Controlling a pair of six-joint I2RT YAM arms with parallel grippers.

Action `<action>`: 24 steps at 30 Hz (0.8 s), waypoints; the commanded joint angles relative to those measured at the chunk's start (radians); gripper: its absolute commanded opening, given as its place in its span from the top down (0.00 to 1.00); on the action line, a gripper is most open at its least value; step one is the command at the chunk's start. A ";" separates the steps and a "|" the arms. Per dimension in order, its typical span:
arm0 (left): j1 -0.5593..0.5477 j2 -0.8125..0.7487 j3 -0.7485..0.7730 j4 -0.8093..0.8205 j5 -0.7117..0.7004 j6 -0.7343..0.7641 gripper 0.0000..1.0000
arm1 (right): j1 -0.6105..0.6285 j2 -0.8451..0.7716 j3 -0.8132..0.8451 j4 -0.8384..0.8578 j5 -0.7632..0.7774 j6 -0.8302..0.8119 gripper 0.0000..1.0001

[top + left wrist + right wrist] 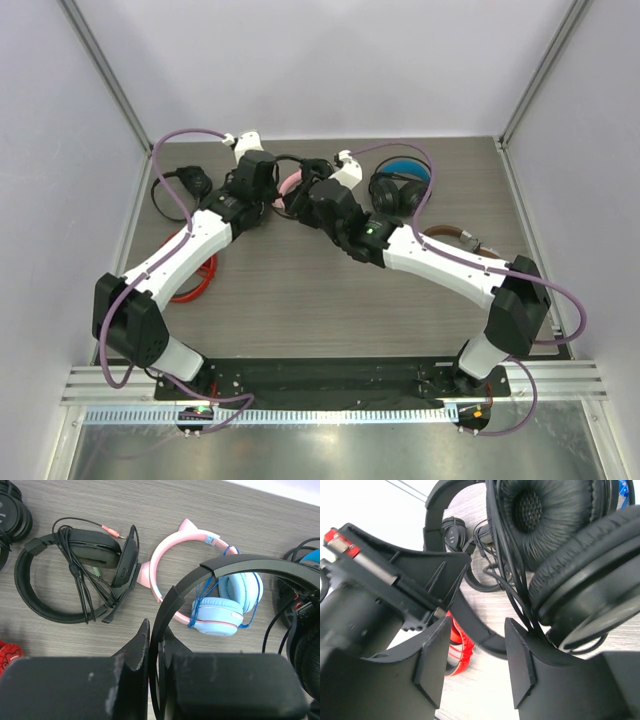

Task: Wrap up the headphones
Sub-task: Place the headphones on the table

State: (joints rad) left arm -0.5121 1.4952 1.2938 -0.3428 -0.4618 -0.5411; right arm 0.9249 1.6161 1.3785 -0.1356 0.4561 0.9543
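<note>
left tool [154,636]: nearly closed, its two black fingers [131,652] pinching the thin headband [235,564] of the slim all-black on-ear headphones [590,575].
right tool [475,642]: fingers well apart and gripping nothing; strands of the long thin black cable [512,580] run outside the gap, close against one finger.
headphones, place: held up off the grey wood-grain table [300,300], far centre, between the two tools.
long axis: from the left tool the headband arcs away and to the right, ending at the round padded earcups [545,510], which hang just beyond the right tool.
nearer arm: the right one, for both cable and earcups; the left only has the band.
judged next need: the right tool closes on the loose cable and carries it round the band or cups while the left holds steady.
risk: several strands lie together, so a pinch may catch only some.
beneath, on the table: pink-and-blue cat-ear headphones [180,545] and a black headset [75,575] with boom microphone and bundled cord.
further out: a bulky black over-ear pair [400,185] with blue lining, far right; a pair of red headphones, near left.
</note>
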 commanded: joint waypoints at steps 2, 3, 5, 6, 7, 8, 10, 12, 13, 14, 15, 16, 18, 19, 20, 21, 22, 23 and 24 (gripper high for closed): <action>0.001 0.014 0.052 0.033 0.020 -0.002 1.00 | 0.008 -0.076 -0.015 0.037 0.007 0.011 0.45; 0.004 0.017 0.053 0.031 0.028 -0.002 1.00 | 0.008 -0.082 -0.018 0.037 0.004 0.011 0.45; 0.006 0.030 0.056 0.024 0.034 -0.002 1.00 | 0.008 -0.096 -0.025 0.041 0.001 0.008 0.37; 0.007 0.033 0.056 0.024 0.038 -0.002 1.00 | 0.008 -0.099 -0.027 0.042 0.000 0.008 0.34; 0.007 0.036 0.055 0.022 0.041 -0.002 1.00 | 0.008 -0.110 -0.033 0.047 -0.003 0.006 0.33; 0.007 0.037 0.053 0.022 0.043 -0.002 1.00 | 0.009 -0.114 -0.041 0.054 -0.004 0.006 0.32; 0.009 0.042 0.052 0.021 0.048 -0.002 1.00 | 0.009 -0.124 -0.048 0.063 -0.014 0.004 0.30; 0.009 0.042 0.047 0.019 0.049 -0.002 1.00 | 0.009 -0.130 -0.052 0.073 -0.023 0.001 0.24; 0.009 0.040 0.042 0.019 0.051 -0.002 1.00 | 0.008 -0.130 -0.052 0.073 -0.033 0.000 0.24; 0.009 0.040 0.039 0.021 0.051 -0.002 1.00 | 0.009 -0.134 -0.053 0.076 -0.036 0.000 0.24; 0.011 0.039 0.038 0.021 0.051 -0.002 1.00 | 0.009 -0.137 -0.056 0.076 -0.040 -0.002 0.24; 0.011 0.040 0.038 0.018 0.051 0.000 1.00 | 0.009 -0.142 -0.058 0.079 -0.043 -0.002 0.24; 0.014 0.039 0.035 0.016 0.051 0.003 1.00 | 0.009 -0.156 -0.067 0.088 -0.062 -0.005 0.24; 0.015 0.039 0.035 0.016 0.052 0.004 1.00 | 0.009 -0.162 -0.073 0.093 -0.068 -0.005 0.24; 0.017 0.039 0.035 0.014 0.054 0.004 1.00 | 0.008 -0.171 -0.078 0.097 -0.080 -0.009 0.24; 0.017 0.039 0.036 0.013 0.054 0.009 1.00 | 0.009 -0.191 -0.084 0.103 -0.086 -0.012 0.24; 0.018 0.040 0.036 0.013 0.054 0.009 1.00 | 0.008 -0.200 -0.088 0.108 -0.092 -0.015 0.24; 0.020 0.040 0.036 0.011 0.055 0.010 1.00 | 0.008 -0.209 -0.094 0.113 -0.096 -0.020 0.24; 0.020 0.042 0.038 0.011 0.058 0.010 1.00 | 0.008 -0.219 -0.098 0.116 -0.102 -0.032 0.24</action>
State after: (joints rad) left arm -0.5003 1.5444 1.3033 -0.3668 -0.4175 -0.5346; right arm 0.9283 1.4715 1.2823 -0.0895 0.3710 0.9447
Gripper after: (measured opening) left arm 0.042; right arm 0.761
